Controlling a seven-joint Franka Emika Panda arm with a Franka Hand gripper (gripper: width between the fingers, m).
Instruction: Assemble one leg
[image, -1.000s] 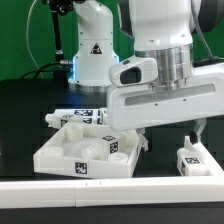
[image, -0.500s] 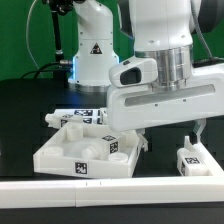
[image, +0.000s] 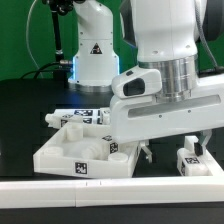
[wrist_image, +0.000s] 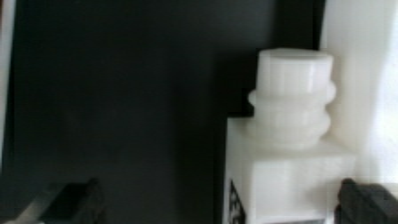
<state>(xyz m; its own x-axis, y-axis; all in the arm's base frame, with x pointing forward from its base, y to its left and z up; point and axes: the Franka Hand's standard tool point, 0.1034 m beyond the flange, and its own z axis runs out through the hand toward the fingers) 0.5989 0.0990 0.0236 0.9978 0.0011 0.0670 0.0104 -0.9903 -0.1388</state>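
Observation:
The leg (image: 188, 158) is a small white block with a black-and-white tag. It stands on the black table at the exterior view's right, near the white front edge. My gripper (image: 170, 148) hangs open just above it, with one finger (image: 194, 142) over the leg and the other toward the tray. In the wrist view the leg (wrist_image: 294, 165) shows its round stepped peg. It lies between my two dark fingertips (wrist_image: 71, 200), nearer one of them and apart from both. My gripper (wrist_image: 221, 205) holds nothing.
A wide white tray-like piece (image: 62, 152) with tags lies on the table at the exterior view's left of the leg. A white tagged piece (image: 82, 117) lies behind it. The robot base (image: 92, 55) stands at the back. A white border (image: 110, 185) runs along the front.
My hand has dropped lower and shifted slightly to the exterior view's right, closer over the leg. The parts on the table have not moved.

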